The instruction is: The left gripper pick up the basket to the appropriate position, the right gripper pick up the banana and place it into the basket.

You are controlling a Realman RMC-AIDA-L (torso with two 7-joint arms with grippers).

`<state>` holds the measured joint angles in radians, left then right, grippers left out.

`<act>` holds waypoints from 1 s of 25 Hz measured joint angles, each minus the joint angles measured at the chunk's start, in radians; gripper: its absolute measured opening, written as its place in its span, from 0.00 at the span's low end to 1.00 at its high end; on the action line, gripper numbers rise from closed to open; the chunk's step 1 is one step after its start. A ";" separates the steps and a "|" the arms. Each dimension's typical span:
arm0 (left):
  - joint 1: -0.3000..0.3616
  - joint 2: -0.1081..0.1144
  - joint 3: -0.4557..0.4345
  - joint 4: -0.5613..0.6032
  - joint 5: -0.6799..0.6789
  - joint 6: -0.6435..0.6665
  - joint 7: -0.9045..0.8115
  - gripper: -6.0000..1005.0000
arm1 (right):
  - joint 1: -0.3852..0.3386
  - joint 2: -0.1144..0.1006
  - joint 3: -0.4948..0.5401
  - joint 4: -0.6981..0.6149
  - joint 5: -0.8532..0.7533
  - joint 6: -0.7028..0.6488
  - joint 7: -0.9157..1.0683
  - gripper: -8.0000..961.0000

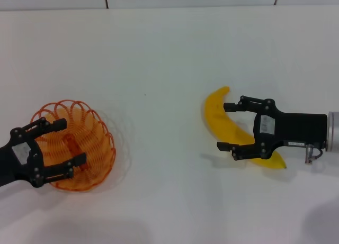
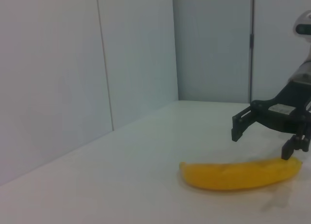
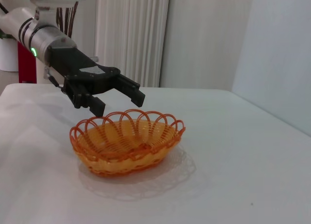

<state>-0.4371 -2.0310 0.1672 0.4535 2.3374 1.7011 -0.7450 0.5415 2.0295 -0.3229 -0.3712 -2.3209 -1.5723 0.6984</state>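
- Left gripper (image 1: 59,146), fingers spread, hovers over the basket (image 1: 92,143) near the bench's (image 1: 159,69) left edge.
- Right gripper (image 1: 226,125), fingers spread, straddles the banana (image 1: 222,119) lying toward the right edge.

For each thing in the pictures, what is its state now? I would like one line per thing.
Left pincer: open, hovering over the basket's rim, holding nothing.
Basket: upright on the table, empty.
Right pincer: open, straddling the banana, not yet closed on it.
Banana: lying flat on the table, outside the basket.
Table: white, bearing both basket and banana.
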 joint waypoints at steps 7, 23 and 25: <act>0.001 0.000 0.000 -0.001 0.000 0.000 0.000 0.88 | 0.000 0.000 0.000 0.000 0.000 0.000 0.000 0.93; -0.079 0.037 0.011 0.337 -0.039 -0.001 -0.589 0.86 | 0.010 0.000 -0.006 0.000 -0.001 0.000 0.003 0.93; -0.117 0.075 0.036 0.356 0.005 -0.002 -0.695 0.85 | 0.013 0.000 -0.006 0.000 -0.002 0.000 0.003 0.93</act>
<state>-0.5537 -1.9556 0.2035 0.8091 2.3421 1.6991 -1.4402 0.5549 2.0298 -0.3288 -0.3712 -2.3227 -1.5723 0.7017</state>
